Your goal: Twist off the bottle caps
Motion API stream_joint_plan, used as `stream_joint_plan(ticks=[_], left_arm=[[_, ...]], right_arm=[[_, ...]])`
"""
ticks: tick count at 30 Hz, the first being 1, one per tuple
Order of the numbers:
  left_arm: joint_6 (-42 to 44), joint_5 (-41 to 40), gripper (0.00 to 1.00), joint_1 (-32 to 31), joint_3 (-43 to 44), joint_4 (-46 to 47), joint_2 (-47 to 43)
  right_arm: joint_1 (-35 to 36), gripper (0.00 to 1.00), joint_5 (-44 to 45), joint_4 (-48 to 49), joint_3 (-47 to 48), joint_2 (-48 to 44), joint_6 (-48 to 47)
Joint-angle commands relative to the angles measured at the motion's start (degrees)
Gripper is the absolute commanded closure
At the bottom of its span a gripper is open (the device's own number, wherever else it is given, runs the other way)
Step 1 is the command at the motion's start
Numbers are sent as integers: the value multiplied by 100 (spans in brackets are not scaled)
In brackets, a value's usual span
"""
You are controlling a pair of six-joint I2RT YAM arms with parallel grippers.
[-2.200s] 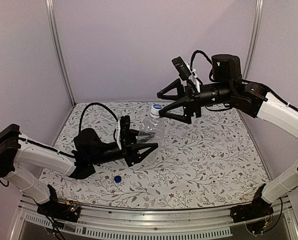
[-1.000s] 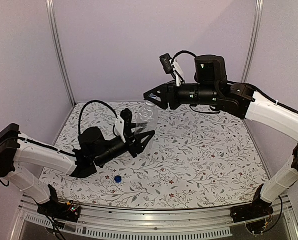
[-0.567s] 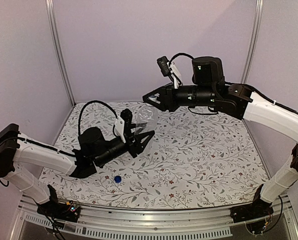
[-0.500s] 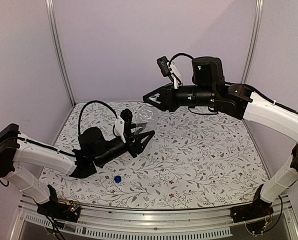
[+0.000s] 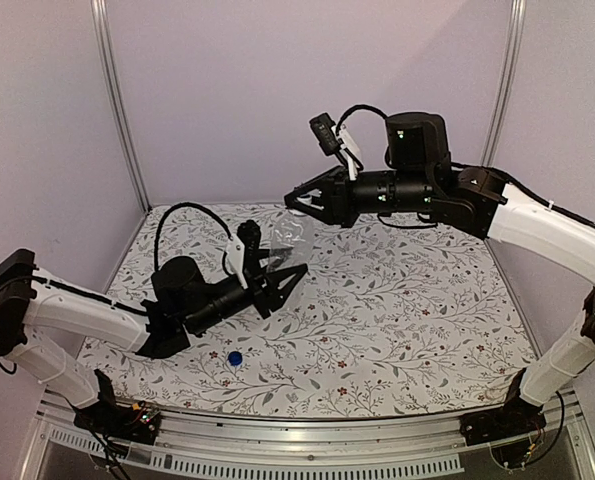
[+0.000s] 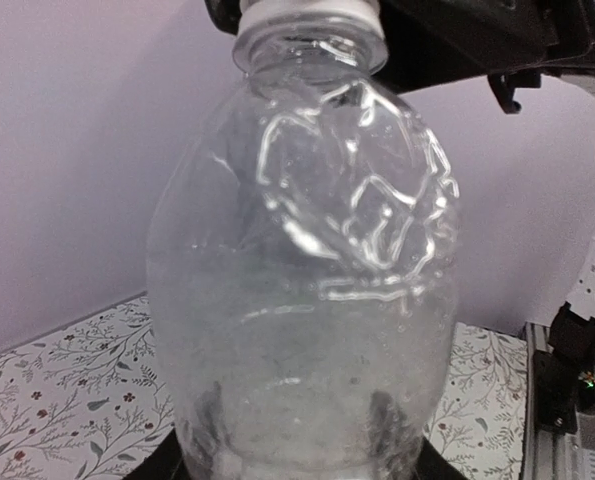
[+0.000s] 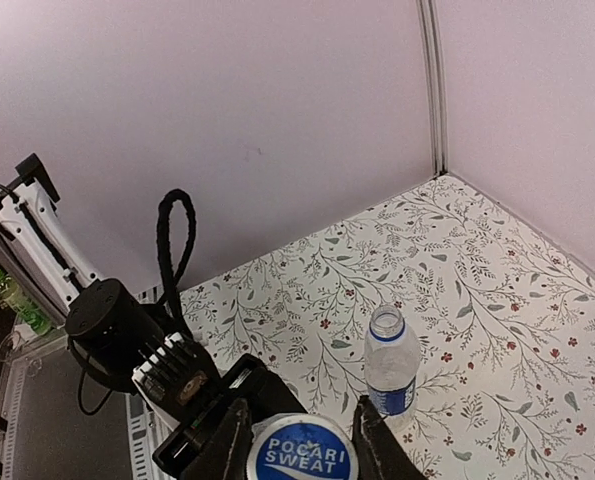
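While outstretched, right arm toward bottle

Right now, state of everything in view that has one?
plain bottle: capped, held aloft by left gripper
white cap: on plain bottle, right gripper around it, grip unclear
labelled bottle: upright on table, uncapped
blue cap: off, lying on table

Lilac walls are seen all round. The cloth is printed white with grey-green sprigs and small red flowers. A blue cap is picked out on it. The plain bottle is shown clear, its white cap lettered white on blue. A blue band is worn by the other bottle.
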Motion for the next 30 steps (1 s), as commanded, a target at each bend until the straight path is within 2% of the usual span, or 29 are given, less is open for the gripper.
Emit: stream_joint_plan(ticks=[1,7,12,16,22,30], left_arm=[[21,1167,53,8,-188,470,-162],[-259,2904,54,141,-329,1062,-126],[-371,3519,54,158,-243,1108,-27],[-431,3542,54,180,-240,1185,26],[-462,3430,55,198,-220,1231,88],[-505,3223,55,239,-226,1251,73]], right_arm=[[-108,97,-1127,100,-64,-343,-916],[-420,96,-2963,57,-319,-553,-1895],[-549,94,-3762,-159,-211,-388,-2146],[-590,91,-3912,-200,-198,-318,-2196],[-592,89,-3644,-215,-181,-279,-2076],[-592,71,-3375,-210,-196,-213,-1964]])
